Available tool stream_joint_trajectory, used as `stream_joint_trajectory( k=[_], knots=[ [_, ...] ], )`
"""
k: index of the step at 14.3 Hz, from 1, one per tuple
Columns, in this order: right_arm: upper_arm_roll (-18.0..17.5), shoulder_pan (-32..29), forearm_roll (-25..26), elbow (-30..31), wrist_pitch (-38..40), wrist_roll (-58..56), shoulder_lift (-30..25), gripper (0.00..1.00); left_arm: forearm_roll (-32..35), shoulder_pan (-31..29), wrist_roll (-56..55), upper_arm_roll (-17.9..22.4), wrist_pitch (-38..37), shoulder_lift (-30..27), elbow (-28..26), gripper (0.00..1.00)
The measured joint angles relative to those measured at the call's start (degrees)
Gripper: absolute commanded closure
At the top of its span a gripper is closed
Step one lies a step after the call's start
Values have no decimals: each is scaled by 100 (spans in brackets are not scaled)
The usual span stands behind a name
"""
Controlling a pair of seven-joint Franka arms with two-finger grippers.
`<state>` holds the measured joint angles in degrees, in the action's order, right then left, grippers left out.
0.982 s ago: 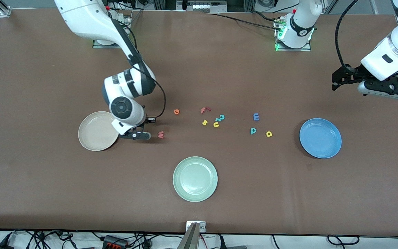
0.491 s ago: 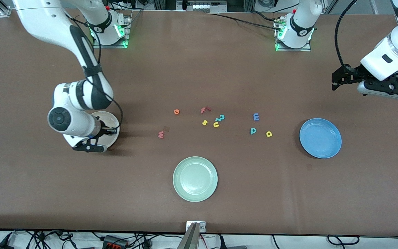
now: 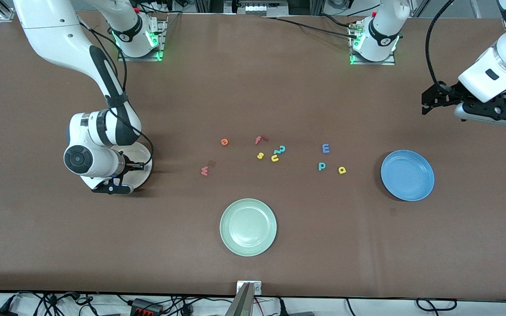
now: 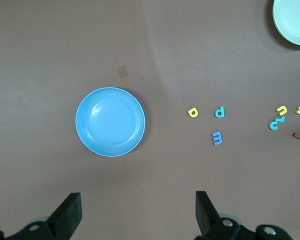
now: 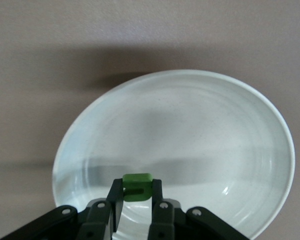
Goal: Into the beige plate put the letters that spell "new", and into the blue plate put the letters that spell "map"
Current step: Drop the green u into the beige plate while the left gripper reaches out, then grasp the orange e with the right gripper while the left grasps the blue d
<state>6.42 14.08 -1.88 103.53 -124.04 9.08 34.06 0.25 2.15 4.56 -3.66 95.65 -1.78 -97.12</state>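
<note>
One green n (image 5: 138, 186) (pinched) in right gripper (image 5: 137, 200) over beige plate (image 5: 230, 125).

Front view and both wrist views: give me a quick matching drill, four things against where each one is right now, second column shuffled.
Things
1. small green toy letter n
2. small pinkish-red toy letter w
3. small blue toy letter m
4. round bright blue plate

Places or states
A. lying on the table between the round cream-beige plate and the pale green plate
B. empty, at the left arm's end of the table
C. pinched in the right end effector over the cream-beige plate
D. on the table beside the small teal toy letter p

Pairs: 1-C, 2-A, 3-D, 4-B
</note>
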Motion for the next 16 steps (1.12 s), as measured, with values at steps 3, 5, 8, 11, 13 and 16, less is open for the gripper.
stream_joint_trajectory(
  k=[3,5,8,11,13,16],
  knots=[
    [9,-22,0,-52,-7,1,-53,0,0,0,0,0,-3,0,0,0],
    [8,-8,-1,-107,63,3,-218,0,0,4,0,-48,-107,17,-9,0],
    [-4,27,-3,-188,226,5,-483,0,0,40,-7,-353,-364,330,-63,0],
    [-64,140,-8,-203,405,163,-590,0,0,138,-80,-563,-103,1032,-79,0],
    [-160,370,-15,-204,456,484,-616,0,0,207,-318,-635,286,1488,-79,0],
    [-218,1086,-15,-202,427,1252,-607,0,0,536,-1103,-661,920,2079,-94,0]
  ],
)
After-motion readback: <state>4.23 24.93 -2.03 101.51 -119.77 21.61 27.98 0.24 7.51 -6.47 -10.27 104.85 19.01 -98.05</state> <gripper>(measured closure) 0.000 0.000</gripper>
